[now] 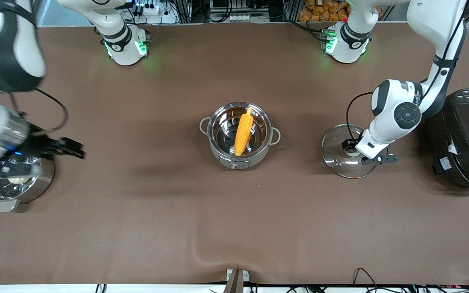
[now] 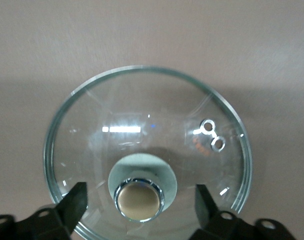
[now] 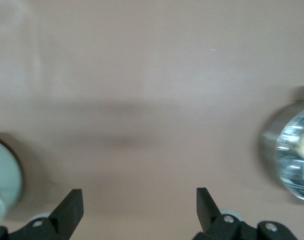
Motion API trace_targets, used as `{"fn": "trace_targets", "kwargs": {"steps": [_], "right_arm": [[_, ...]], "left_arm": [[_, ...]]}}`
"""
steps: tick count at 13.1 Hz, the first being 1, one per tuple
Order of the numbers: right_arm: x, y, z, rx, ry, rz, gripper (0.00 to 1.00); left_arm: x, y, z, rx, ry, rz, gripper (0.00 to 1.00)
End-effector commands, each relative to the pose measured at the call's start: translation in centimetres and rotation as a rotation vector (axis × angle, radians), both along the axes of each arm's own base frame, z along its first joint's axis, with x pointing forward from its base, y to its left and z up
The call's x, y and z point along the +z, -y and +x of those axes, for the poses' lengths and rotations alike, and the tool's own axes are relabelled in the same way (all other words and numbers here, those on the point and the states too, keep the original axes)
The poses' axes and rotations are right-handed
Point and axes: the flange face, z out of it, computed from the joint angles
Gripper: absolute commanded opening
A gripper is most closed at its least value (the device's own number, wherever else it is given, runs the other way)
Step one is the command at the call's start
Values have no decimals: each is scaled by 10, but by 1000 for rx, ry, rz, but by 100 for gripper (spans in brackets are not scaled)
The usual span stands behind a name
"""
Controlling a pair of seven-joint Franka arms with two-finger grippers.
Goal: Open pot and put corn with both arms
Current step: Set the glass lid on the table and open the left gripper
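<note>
The pot (image 1: 239,160) stands open in the middle of the table, with the corn (image 1: 243,132) lying slantwise inside it. Its glass lid (image 1: 336,152) lies flat on the table toward the left arm's end. My left gripper (image 1: 362,152) is low over the lid and open. In the left wrist view its fingers stand on either side of the lid's metal knob (image 2: 139,200) without touching it, so the left gripper (image 2: 140,197) is empty. My right gripper (image 1: 75,148) is open and empty in the air at the right arm's end, over bare table (image 3: 139,200).
A steel pot with a perforated insert and a white bun (image 1: 14,181) stands under the right arm's wrist; its shiny rim (image 3: 287,155) shows in the right wrist view. A big black cooker (image 1: 466,138) stands beside the lid at the left arm's end.
</note>
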Motion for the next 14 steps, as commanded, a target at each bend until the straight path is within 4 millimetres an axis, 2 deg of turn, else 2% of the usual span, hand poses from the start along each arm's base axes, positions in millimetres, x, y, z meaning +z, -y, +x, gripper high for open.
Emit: {"fn": "trace_targets", "kwargs": {"steps": [1,2,4,6,8,9,10,11,12,14], "right_arm": [[37,24,-21,30,-62,-58,100],[58,32,-37,30,-66,-52,100],[104,29,-76,48,-57,-46,100],[117,30,-80,43,-15,-43,100],[122,31,-83,33,-3,-44,100],[116,32,-80,33,-9,-47,100],[99,38,-72,28,-22,-61,100],[87,61,-72,0,-32,-52,100],[89,74,-75,-15,-34,-43,100],[91,78,-78,-11,-37,-42,100]], "left_arm": [[67,-4,20,2,77,9,100],[103,-3,34,14,79,16,100],[175,-1,58,32,41,32,100],[237,2,67,35,35,38,100],[276,-1,67,34,47,42,100],[290,-4,65,30,30,43,100],[309,-5,63,11,23,39,100],[323,-4,59,-13,5,38,100],[324,-1,54,-19,-26,29,100],[343,-2,36,-12,-46,-38,100]]}}
